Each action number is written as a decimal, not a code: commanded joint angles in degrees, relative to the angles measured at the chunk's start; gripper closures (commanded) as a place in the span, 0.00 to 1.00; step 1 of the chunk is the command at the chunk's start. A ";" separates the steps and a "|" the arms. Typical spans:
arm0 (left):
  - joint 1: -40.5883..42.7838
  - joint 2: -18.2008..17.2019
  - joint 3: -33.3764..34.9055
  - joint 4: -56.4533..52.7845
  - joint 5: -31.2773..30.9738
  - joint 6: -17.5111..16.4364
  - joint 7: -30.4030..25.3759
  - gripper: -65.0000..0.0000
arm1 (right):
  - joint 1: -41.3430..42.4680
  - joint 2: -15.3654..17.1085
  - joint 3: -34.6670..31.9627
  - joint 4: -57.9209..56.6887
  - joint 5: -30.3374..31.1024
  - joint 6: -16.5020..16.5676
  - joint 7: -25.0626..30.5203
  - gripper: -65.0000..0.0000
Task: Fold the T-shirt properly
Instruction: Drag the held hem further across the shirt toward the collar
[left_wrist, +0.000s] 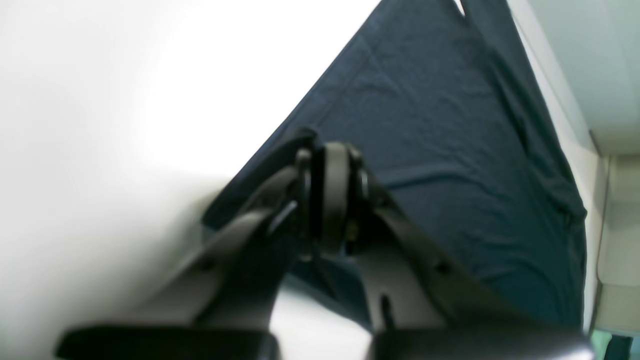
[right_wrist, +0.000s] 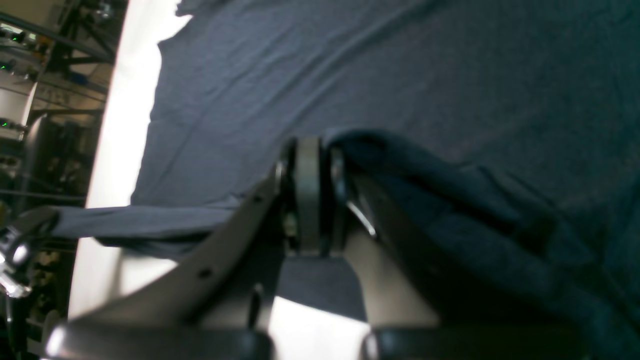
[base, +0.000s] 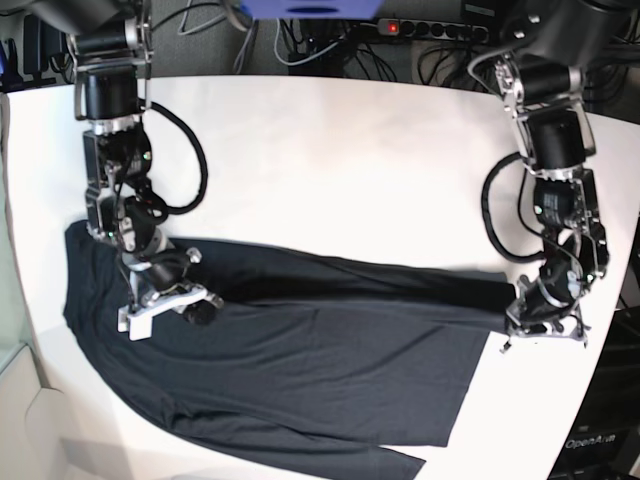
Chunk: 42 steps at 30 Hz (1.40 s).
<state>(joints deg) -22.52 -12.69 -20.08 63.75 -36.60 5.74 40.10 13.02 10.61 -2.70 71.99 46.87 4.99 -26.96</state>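
across the white desk (base: 330, 150) the t-shirt (base: 300, 360) lies spread; the left gripper (base: 522, 318) and right gripper (base: 197, 306) each pinch an edge, mid-fold, next needing an even carry over the body

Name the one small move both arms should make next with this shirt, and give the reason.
Probably carry both pinched edges forward together across the T-shirt toward its near edge. The right gripper and left gripper each look shut on fabric at opposite ends, with a strip stretched between them, while the body lies flat on the table, so the fold looks started, not laid.
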 joint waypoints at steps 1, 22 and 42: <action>-2.22 -0.81 0.16 0.30 -0.28 -0.59 -1.20 1.00 | 1.71 0.33 0.19 0.23 0.47 1.29 1.16 1.00; -6.09 -0.54 13.70 -6.03 11.06 -0.77 -7.44 1.00 | 5.75 1.56 0.11 -3.37 -4.02 3.40 1.42 1.00; -6.44 -0.81 13.61 -6.73 11.24 -0.77 -8.14 1.00 | 5.67 2.36 0.11 -3.37 -4.10 3.40 1.33 0.96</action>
<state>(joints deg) -27.03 -12.99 -6.26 55.81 -25.26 5.34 33.17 17.12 12.38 -2.81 67.70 42.26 7.31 -26.85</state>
